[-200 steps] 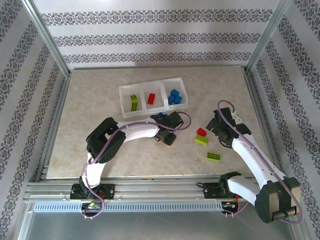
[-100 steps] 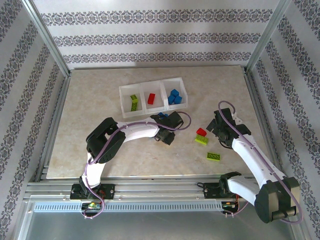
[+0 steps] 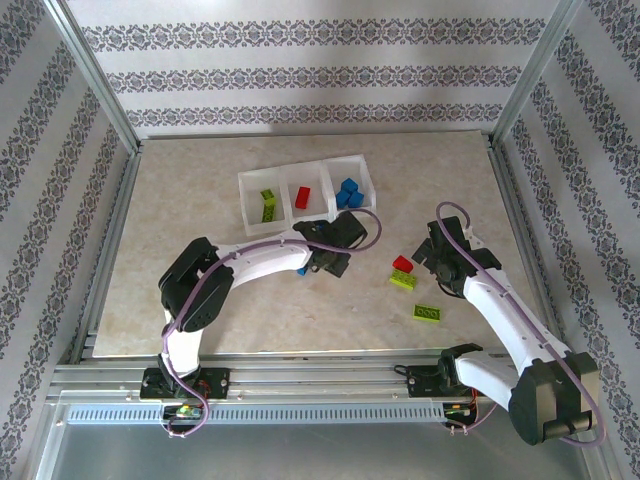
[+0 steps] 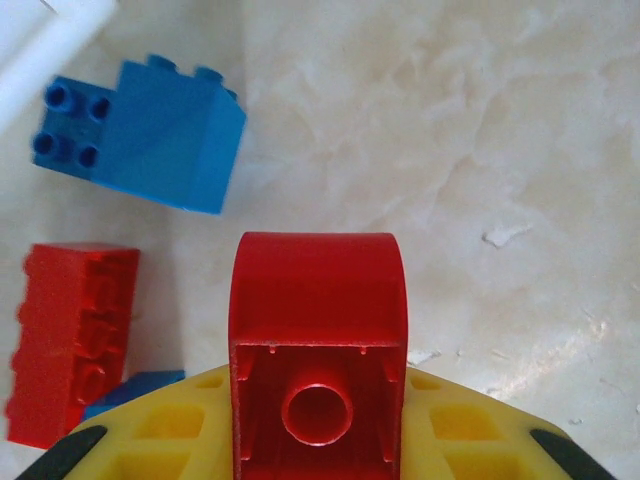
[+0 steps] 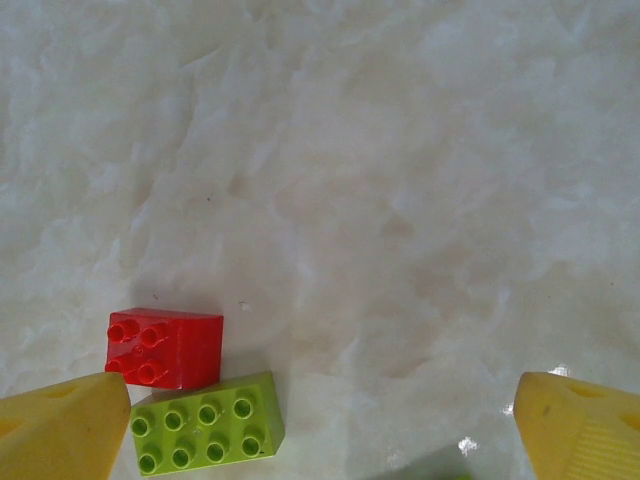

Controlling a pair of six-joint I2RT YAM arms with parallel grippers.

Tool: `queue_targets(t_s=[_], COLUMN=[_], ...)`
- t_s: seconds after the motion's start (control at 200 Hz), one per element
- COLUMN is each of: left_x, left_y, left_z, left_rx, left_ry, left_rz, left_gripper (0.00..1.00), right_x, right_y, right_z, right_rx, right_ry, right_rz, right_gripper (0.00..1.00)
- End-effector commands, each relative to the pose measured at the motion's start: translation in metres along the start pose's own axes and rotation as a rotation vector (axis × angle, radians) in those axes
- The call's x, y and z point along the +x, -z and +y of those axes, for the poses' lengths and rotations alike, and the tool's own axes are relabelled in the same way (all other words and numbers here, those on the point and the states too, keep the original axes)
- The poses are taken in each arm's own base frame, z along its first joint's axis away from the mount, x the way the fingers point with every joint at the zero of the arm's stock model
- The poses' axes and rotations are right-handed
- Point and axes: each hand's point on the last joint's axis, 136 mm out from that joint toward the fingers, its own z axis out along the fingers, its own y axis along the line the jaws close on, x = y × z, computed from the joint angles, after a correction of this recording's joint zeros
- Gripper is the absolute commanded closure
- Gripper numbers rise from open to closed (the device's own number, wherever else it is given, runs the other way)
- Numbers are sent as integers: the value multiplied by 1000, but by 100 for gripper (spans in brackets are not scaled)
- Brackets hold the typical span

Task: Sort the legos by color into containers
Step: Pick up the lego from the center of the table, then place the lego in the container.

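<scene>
1. First, the grip: left fingers (image 3: 322, 262) pinching a red arched brick (image 4: 318, 330), hollow underside turned to the wrist camera, just in front of the tray of bins (image 3: 243, 205).
2. Right fingers (image 3: 418, 262) spread wide and empty, hovering by a small red brick (image 5: 165, 347) touching a green brick (image 5: 205, 423). A green plate (image 3: 430, 314) lying nearer the arm bases, well apart from the tray.
3. Likely step in hand: carrying the red arched brick to the middle bin, already holding a sorted red brick (image 3: 302, 197). Green pieces (image 3: 268, 205) in the left bin, blue pieces (image 3: 347, 193) in the right.
4. To do it well:
   - Lift clear of the tray's near wall before crossing.
   - Hold the pinch firm and level.
   - Centre over the middle bin, away from both dividers.
   - Lower, and spread the fingers only once well inside the walls.
5. Mind the blue brick (image 4: 150, 135) and the long red brick (image 4: 70, 340) lying loose on the surface (image 4: 450, 150) near the held one. Rise straight up rather than sweeping sideways through them.
6. No brand, label or writing readable on bricks, tray or arms.
</scene>
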Motion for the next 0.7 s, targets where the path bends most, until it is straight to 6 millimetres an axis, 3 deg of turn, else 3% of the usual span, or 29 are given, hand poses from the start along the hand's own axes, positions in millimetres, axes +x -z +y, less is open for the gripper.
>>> queue_targets(t_s=[0.0,0.36,0.695], left_x=[-23,-62,-93], left_y=[17,17,2], left_z=[32,113,160], left_rx=[-63,-142,-193], left_ry=[56,206,257], left_rz=[-42,-95,-94], left_gripper=[78,76,73], right_x=[3,5,6], right_y=[-3,-3,-2], right_z=[-4,-5,-1], right_rx=[12,8,-13], right_ry=[-10,-13,-17], right_rz=[7,13,23], right_gripper=[2,2,2])
